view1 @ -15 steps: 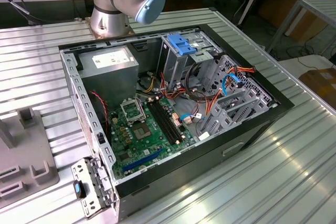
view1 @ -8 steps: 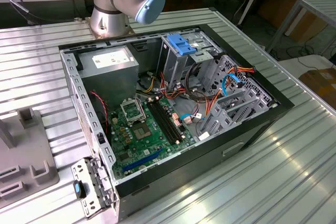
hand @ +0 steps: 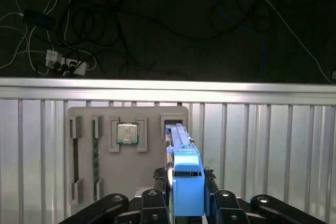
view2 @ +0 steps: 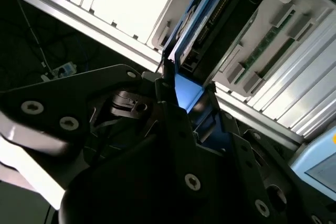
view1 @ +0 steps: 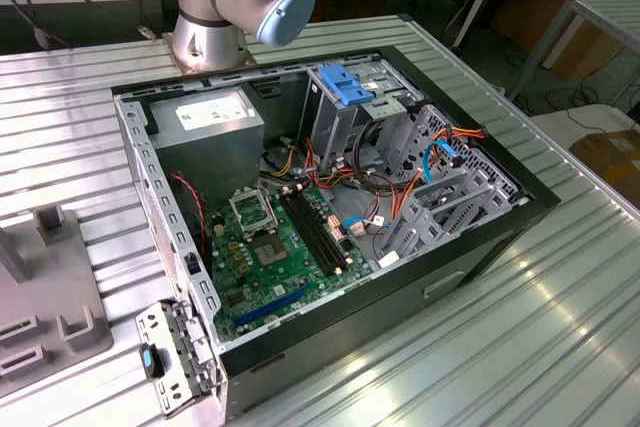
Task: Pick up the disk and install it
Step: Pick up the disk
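The disk (hand: 186, 182) stands edge-on between my gripper (hand: 186, 205) fingers, its bright blue rail facing the first wrist camera. In the second wrist view the disk (view2: 218, 22) shows its dark body and a blue rail, with the gripper (view2: 191, 114) shut on its end. Below it lies the grey parts holder (hand: 128, 116), and the disk's far tip sits over the holder's slot. It looks lifted clear of the holder. The open computer case (view1: 330, 207) with its metal drive cage (view1: 440, 192) lies in the exterior view.
The holder also carries a processor chip (hand: 127, 133) and memory sticks (hand: 95, 153). In the exterior view it sits at the left (view1: 45, 292). The case holds a power-supply box (view1: 205, 122), a motherboard (view1: 275, 242), loose cables and a blue latch (view1: 345, 85). The arm's base (view1: 210, 32) stands behind the case.
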Available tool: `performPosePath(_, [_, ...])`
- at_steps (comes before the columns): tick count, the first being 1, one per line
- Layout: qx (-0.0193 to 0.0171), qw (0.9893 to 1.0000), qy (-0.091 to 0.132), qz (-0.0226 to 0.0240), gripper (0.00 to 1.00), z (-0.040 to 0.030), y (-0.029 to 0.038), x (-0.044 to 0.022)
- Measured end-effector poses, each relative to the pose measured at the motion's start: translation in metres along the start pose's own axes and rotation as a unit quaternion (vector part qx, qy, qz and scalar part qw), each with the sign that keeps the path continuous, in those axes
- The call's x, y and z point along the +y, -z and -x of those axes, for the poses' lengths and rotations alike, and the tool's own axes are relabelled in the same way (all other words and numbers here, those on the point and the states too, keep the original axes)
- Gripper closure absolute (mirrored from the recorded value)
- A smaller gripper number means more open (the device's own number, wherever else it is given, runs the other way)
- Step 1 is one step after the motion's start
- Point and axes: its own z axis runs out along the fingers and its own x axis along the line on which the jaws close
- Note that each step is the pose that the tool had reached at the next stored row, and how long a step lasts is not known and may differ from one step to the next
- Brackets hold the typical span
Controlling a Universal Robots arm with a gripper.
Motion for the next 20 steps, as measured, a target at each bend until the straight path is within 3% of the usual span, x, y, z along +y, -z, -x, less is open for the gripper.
performPosePath(2, [0.0,1.0,0.0,-0.0001,0.63,0.0001,0.0184,-0.0004])
performPosePath(3, [0.0,1.0,0.0,0.0,0.63,0.0001,0.024,-0.0005])
performPosePath(5, [0.0,1.0,0.0,0.0,0.63,0.0001,0.0302,-0.0006])
performPosePath(7, [0.0,1.0,0.0,-0.0001,0.63,0.0001,0.0304,-0.0006])
performPosePath(8, [0.0001,1.0,0.0,0.0002,0.63,0.0001,0.0347,-0.0007])
performPosePath(13, [0.0,1.0,0.0,-0.0001,0.63,0.0002,0.079,-0.0015])
performPosePath(14, [0.0,1.0,0.0,-0.0001,0.63,0.0003,0.0895,-0.0017])
performPosePath(15, [0.0,1.0,0.0,-0.0003,0.63,0.0003,0.104,-0.002])
performPosePath(19, [0.0,1.0,0.0,-0.0007,0.63,0.0004,0.1262,-0.0024])
performPosePath(20, [0.0001,1.0,0.0,-0.0007,0.63,0.0005,0.1269,-0.0024])
